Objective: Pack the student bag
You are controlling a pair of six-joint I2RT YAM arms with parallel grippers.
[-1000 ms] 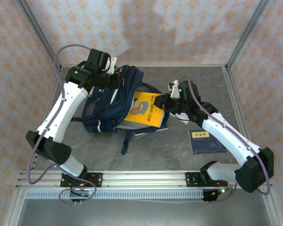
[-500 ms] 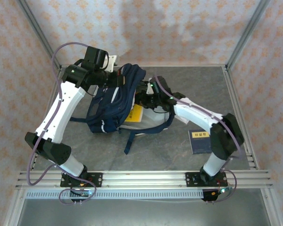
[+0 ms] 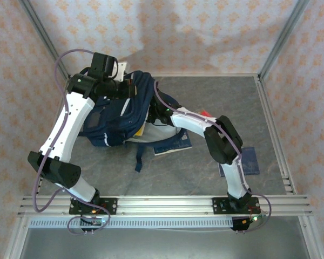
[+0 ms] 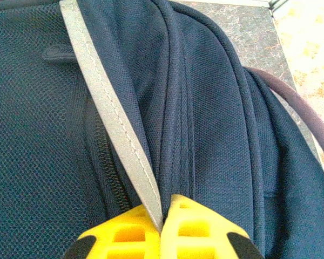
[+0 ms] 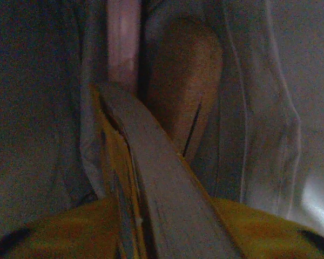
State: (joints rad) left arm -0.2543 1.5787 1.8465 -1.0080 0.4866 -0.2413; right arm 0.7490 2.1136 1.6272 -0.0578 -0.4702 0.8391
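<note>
The navy student bag point(image 3: 116, 116) lies at the table's back left, its mouth facing right. My left gripper point(image 3: 128, 90) holds its upper edge; in the left wrist view the yellow fingers point(image 4: 194, 226) are shut on the bag's grey reflective stripe point(image 4: 105, 102) and the fold of navy fabric point(image 4: 216, 108) beside it. My right forearm point(image 3: 178, 116) reaches into the mouth, with its gripper hidden inside. Within the dim bag, the right gripper point(image 5: 151, 221) is opening around a yellow-covered book point(image 5: 151, 172), page edge up, against the light grey lining point(image 5: 248, 124). A yellow sliver of the book point(image 3: 143, 129) shows at the mouth.
A blue notebook point(image 3: 174, 144) lies against the bag's lower right edge. Another dark blue book point(image 3: 252, 161) lies to the right, partly behind the right arm. A small red thing point(image 3: 205, 113) sits beyond the right forearm. A loose strap point(image 3: 141, 157) trails toward the front.
My right gripper has carried the yellow book leftward into the bag's mouth, so the book is nearly hidden. The left gripper has drawn the bag's top edge slightly left and back.
</note>
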